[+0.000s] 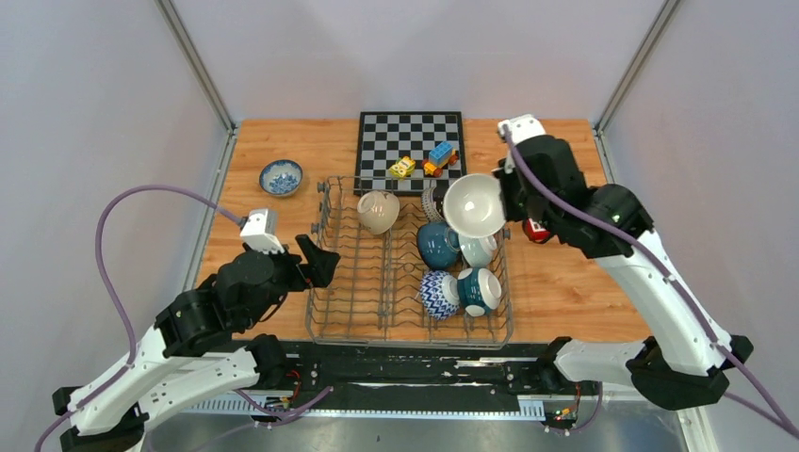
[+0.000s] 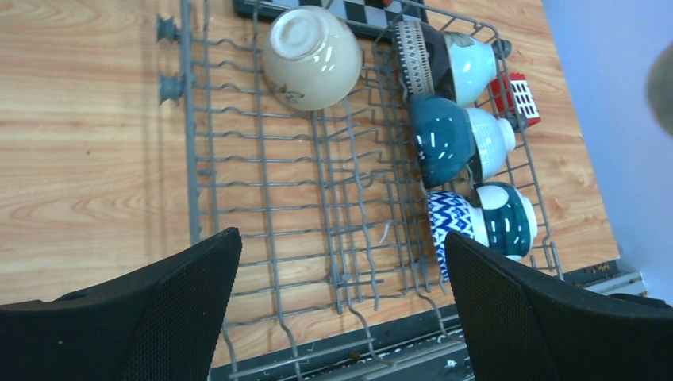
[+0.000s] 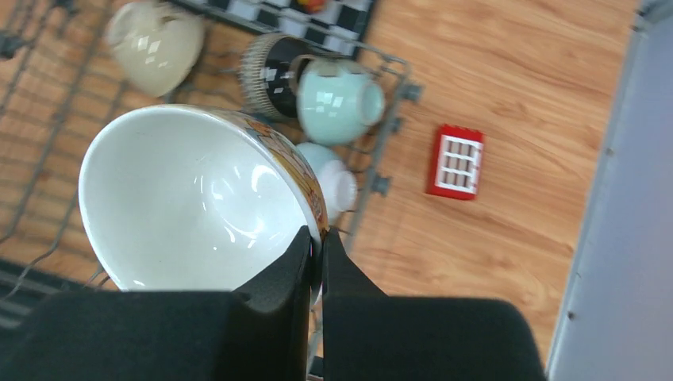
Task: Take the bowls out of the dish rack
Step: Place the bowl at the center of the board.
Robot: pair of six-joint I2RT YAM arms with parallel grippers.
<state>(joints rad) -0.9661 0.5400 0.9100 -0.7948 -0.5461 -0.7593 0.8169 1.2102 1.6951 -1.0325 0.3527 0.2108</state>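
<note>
Seven bowls are counted inside the large grey wire dish rack (image 2: pixel 270 182). A cream ceramic bowl (image 2: pixel 311 57) lies bottom-up near the rack's far edge, left of mid-width. The other six are packed along the rack's right side:
- at the far end, a dark-patterned bowl (image 2: pixel 417 55) with a pale mint bowl (image 2: pixel 470 67) against it
- mid-length, a dark teal bowl (image 2: pixel 440 141) beside a white ribbed bowl (image 2: pixel 494 141)
- nearer the rack's near edge, a blue-and-white zigzag bowl (image 2: pixel 449 222) beside a teal-and-white bowl (image 2: pixel 508 224)

An eighth, a white glazed bowl (image 3: pixel 198 198), is held tilted over the rack's far right corner. Its rim is pinched between the closed fingers of the right gripper (image 3: pixel 319 242). This bowl is clear of the rack.

A ninth, a small blue-and-white patterned bowl (image 1: pixel 281 176), is set upright on the wooden table (image 1: pixel 283 141), off the rack's far left corner.

The left gripper (image 2: pixel 341 242) is seen above the rack's near left part, fingers spread wide apart, nothing between them.

A black-and-white chessboard (image 1: pixel 410 132) lies just beyond the rack's far edge. A red toy block (image 3: pixel 455 161) lies on the table just right of the rack.
</note>
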